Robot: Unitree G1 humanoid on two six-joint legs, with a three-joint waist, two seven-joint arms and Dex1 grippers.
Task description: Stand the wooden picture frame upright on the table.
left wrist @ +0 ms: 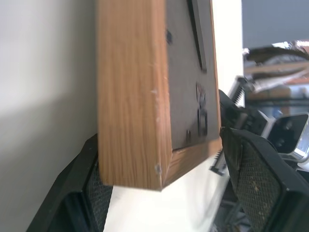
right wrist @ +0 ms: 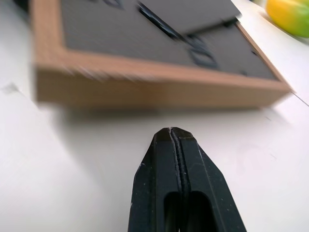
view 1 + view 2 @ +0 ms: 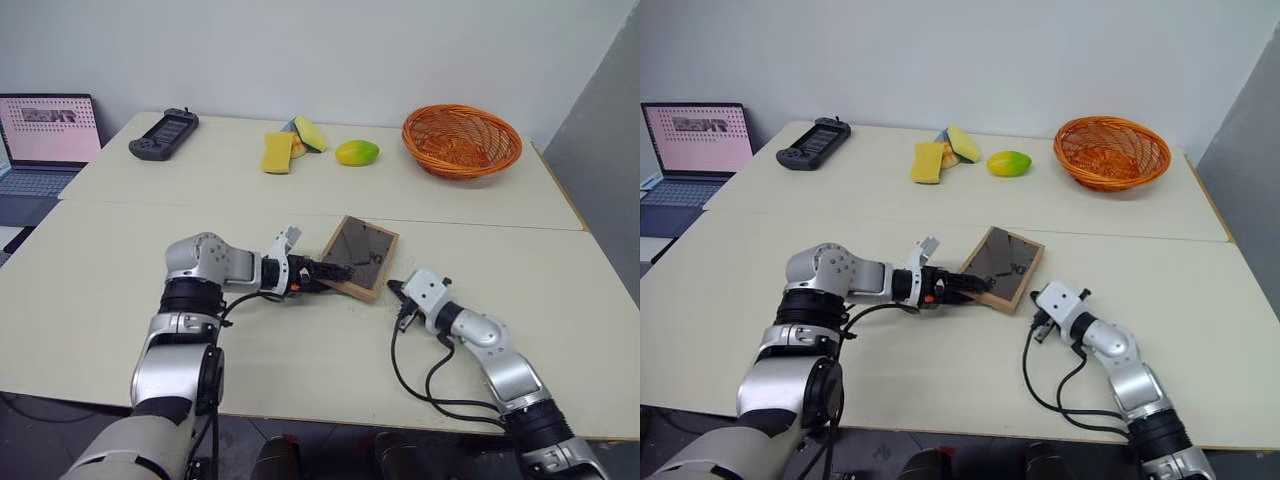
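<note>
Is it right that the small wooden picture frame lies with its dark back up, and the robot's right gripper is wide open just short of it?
Not quite. The right gripper is shut, fingers pressed together, as the right wrist view shows. The rest holds: the small wooden picture frame lies dark back up, and that gripper stops just short of it.

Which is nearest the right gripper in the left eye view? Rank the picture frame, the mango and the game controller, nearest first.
From the right gripper:
1. Picture frame, just ahead of it, mid-table.
2. Mango, farther back, near the sponges.
3. Game controller, far back corner on the left.
</note>
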